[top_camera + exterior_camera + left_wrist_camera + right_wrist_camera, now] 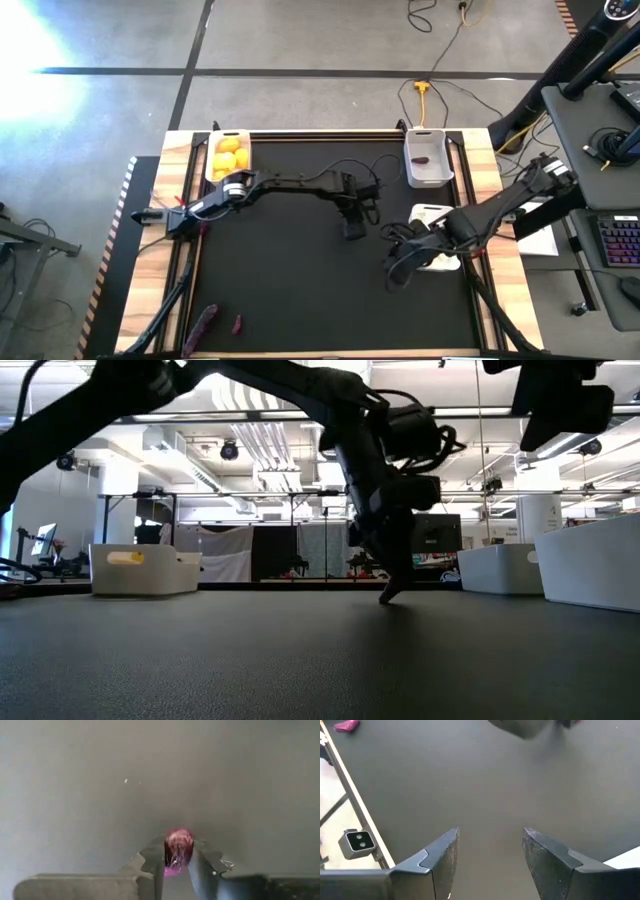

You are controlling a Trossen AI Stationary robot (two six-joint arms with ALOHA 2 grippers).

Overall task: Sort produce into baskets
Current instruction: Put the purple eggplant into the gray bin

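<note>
From above, the left gripper point(354, 230) sits mid-frame on the black table point(280, 280). A bin of lemons point(228, 157) is upper left; a bin holding one eggplant piece point(427, 158) is upper right; the third bin point(440, 214) is largely hidden. Two eggplant pieces point(200, 328) lie lower left.

Left wrist view: fingers clamp a purple piece point(178, 847), probably eggplant. Next, likely carry it to the upper-right bin.

Right wrist view: the right gripper point(490, 850) hangs spread, empty.

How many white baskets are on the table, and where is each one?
3. One basket with yellow fruit is at the far left corner. A second is at the far right. A third, partly hidden by the right arm, is nearer on the right side.
</note>
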